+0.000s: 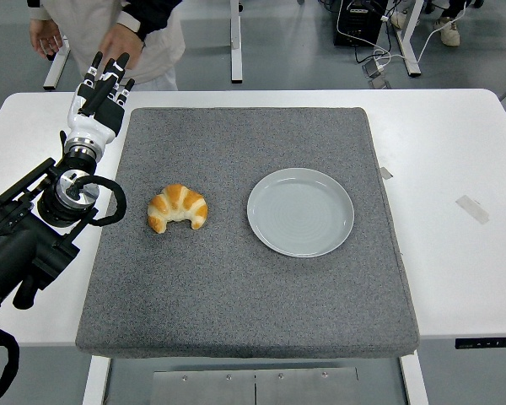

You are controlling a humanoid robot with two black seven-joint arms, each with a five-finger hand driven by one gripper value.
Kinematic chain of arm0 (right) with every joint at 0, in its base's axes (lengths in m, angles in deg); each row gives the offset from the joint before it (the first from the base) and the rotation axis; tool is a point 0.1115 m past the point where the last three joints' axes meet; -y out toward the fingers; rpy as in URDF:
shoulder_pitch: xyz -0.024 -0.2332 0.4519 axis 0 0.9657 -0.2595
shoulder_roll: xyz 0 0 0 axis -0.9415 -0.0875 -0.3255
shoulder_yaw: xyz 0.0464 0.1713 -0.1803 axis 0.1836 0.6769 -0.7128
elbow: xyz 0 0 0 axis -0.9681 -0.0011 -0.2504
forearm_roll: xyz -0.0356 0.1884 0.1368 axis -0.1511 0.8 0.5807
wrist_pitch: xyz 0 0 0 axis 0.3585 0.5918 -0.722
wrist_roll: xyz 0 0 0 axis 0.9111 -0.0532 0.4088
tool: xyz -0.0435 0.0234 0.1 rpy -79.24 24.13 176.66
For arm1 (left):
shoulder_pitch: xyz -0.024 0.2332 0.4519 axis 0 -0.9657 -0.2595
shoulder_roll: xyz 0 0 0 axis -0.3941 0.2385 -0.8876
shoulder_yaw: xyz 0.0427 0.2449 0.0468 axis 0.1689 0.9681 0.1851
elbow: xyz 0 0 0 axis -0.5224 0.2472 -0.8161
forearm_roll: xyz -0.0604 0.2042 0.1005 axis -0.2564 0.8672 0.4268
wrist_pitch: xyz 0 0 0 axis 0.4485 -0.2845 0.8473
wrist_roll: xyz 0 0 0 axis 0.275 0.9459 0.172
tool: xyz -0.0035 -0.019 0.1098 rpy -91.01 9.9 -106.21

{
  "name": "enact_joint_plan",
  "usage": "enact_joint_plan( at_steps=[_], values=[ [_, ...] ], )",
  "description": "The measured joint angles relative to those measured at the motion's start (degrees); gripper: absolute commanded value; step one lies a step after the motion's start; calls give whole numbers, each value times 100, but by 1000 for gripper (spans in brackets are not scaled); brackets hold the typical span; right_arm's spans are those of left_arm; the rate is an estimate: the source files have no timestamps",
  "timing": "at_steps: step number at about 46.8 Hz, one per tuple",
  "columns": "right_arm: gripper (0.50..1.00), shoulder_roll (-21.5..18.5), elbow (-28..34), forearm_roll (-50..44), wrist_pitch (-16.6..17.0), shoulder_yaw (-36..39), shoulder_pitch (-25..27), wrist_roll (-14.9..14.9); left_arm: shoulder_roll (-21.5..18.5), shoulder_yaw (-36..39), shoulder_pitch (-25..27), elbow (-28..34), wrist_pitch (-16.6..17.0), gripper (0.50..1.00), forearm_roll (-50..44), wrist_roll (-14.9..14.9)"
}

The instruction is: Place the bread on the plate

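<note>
A croissant (178,207) is seen lying on the grey mat (236,295), left of centre, its long axis set roughly left to right and both tips curved toward the table's near edge. The empty plate (300,212) is placed just to its right, apart from it. The left hand (104,94) is held over the mat's far left corner, fingers extended and nothing grasped. A person's hand (123,42) is seen behind it.

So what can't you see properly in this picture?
- Right arm: not in the head view at all.
- Person at the top: cut off by the picture's top edge; only hands, sleeves and part of the torso show.
- Underside of the golden croissant-shaped bread: hidden against the grey felt mat.
- Left robot hand: its palm side faces away.
</note>
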Motion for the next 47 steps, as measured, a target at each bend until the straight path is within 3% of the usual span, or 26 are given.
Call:
enact_joint_plan(
  at_steps=[10,19,28,40,42,47],
  values=[
    [1000,0,0,0,0,0,0,-1,-27,4,0,37,-196,993,44,0],
    [1000,0,0,0,0,0,0,-1,-404,-1,112,44,-413,993,71,-18],
    [1000,0,0,0,0,0,0,-1,-755,26,282,45,-1065,993,136,-17],
    [1000,0,0,0,0,0,0,-1,-1350,291,604,107,-1176,990,1169,116],
    [1000,0,0,0,0,0,1,-1,-1475,376,608,159,-1280,990,1208,108],
    [1000,0,0,0,0,0,0,0,-1897,891,662,273,-1974,990,1355,141]
  ],
)
